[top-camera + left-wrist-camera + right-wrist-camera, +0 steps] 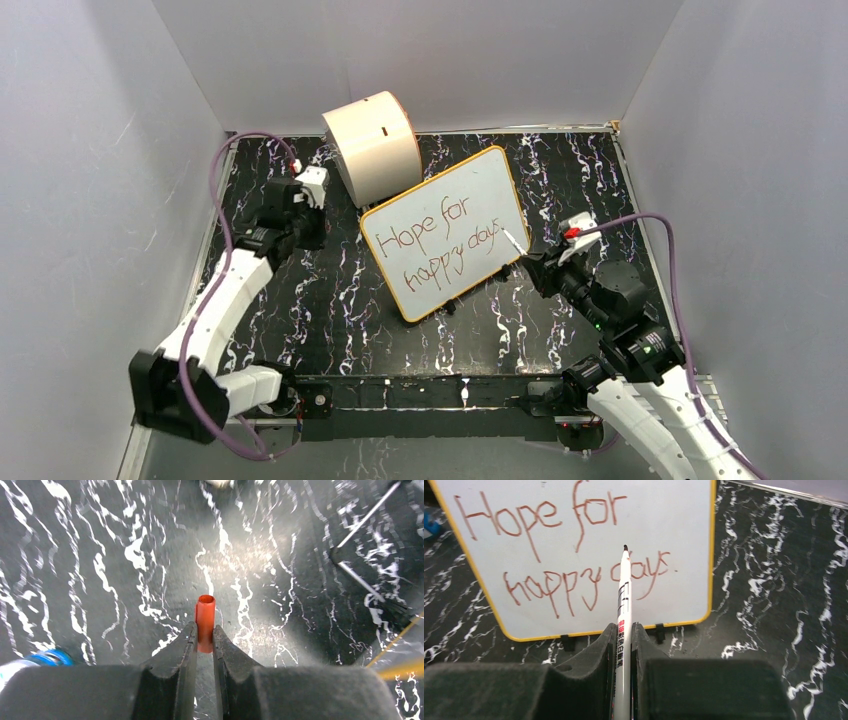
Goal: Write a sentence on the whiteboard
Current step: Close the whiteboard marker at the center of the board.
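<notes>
Looking down from above, you see the whiteboard [470,185] sitting askew in the middle of the black marbled table [330,320], its far left corner just beside a cream drum [372,145]. The sentence [440,245] reads "Hope for happy days" in two red-brown lines. The right gripper [530,258] stands at the board's right edge, with a white marker [513,241] pointing at the end of the lettering. From the left wrist, the left gripper [204,630] is clamped on a small red cap [205,615], with marbled tabletop beyond it. From the right wrist, the jaws pinch the marker's barrel, nearly closed, its tip over "days". Whether the tip touches the board I cannot tell.
</notes>
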Available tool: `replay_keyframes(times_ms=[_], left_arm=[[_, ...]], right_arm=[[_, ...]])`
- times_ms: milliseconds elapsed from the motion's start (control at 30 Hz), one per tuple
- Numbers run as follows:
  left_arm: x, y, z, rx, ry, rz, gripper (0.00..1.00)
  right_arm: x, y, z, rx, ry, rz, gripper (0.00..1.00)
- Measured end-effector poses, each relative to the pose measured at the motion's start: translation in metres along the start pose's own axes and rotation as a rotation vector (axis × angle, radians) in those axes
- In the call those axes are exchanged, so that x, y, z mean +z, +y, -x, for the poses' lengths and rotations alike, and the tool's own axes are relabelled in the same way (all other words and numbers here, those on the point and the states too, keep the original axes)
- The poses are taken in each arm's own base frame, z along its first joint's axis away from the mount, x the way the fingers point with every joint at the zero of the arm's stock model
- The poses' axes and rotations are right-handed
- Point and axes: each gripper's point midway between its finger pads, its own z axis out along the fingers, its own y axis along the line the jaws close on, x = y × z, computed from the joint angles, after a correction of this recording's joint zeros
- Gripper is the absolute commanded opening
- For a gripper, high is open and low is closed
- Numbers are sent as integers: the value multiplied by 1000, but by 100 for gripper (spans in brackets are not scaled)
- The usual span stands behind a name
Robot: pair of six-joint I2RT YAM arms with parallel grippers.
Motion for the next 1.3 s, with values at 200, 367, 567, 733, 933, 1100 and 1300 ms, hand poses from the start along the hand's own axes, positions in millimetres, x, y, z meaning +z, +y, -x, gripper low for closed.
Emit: replay_keyframes(times_ms=[200, 367, 567, 733, 933, 1100, 1300], left_arm=[[-65, -13, 47, 198, -268, -81, 0], [-97, -29, 70, 349, -383, -144, 0], [-122, -72, 74, 600, -438, -269, 0], [-126, -98, 56, 794, -418, -346, 0], [-133, -116, 52, 960, -417, -392, 0], [-138, -137, 51, 1105, -418, -417, 0], [-131, -152, 42, 1260, -375, -405, 0]], right_arm=[[9, 22, 6, 22, -8, 122, 0], [15, 42, 15, 43, -30, 229, 0], [21, 65, 26, 64, -40, 355, 0], [24, 80, 34, 76, -45, 442, 0], [27, 96, 38, 85, -45, 545, 0], [33, 108, 36, 99, -19, 624, 0], [35, 120, 44, 104, -14, 707, 0]])
